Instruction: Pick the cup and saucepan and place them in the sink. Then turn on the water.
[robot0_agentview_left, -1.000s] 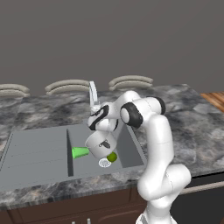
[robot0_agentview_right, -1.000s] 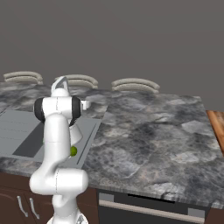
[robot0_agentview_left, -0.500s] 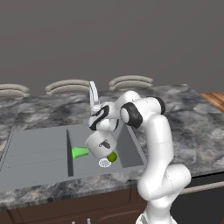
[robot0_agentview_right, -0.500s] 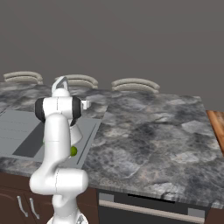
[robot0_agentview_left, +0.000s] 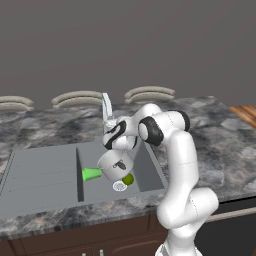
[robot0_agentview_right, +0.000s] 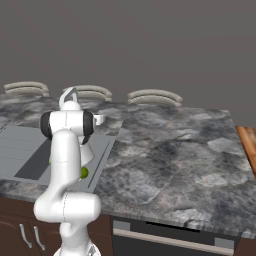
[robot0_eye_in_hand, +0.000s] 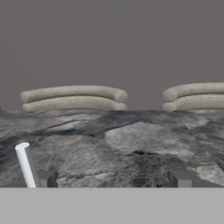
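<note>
cup (robot0_agentview_left: 91, 174) on its side in sink (robot0_agentview_left: 45, 172) | saucepan (robot0_agentview_left: 116, 165) tilted over drain, probably just dropped in | gripper (robot0_eye_in_hand: 114, 178) fingers spread, holding nothing, aimed near faucet (robot0_agentview_left: 107, 107) for water

base views flank sink (robot0_agentview_left: 45, 175), hand view level

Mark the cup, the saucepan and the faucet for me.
cup (robot0_agentview_left: 92, 174), left base view, its green side.
saucepan (robot0_agentview_left: 116, 166), left base view, its outer wall.
faucet (robot0_agentview_left: 107, 107), left base view, its upright spout.
</note>
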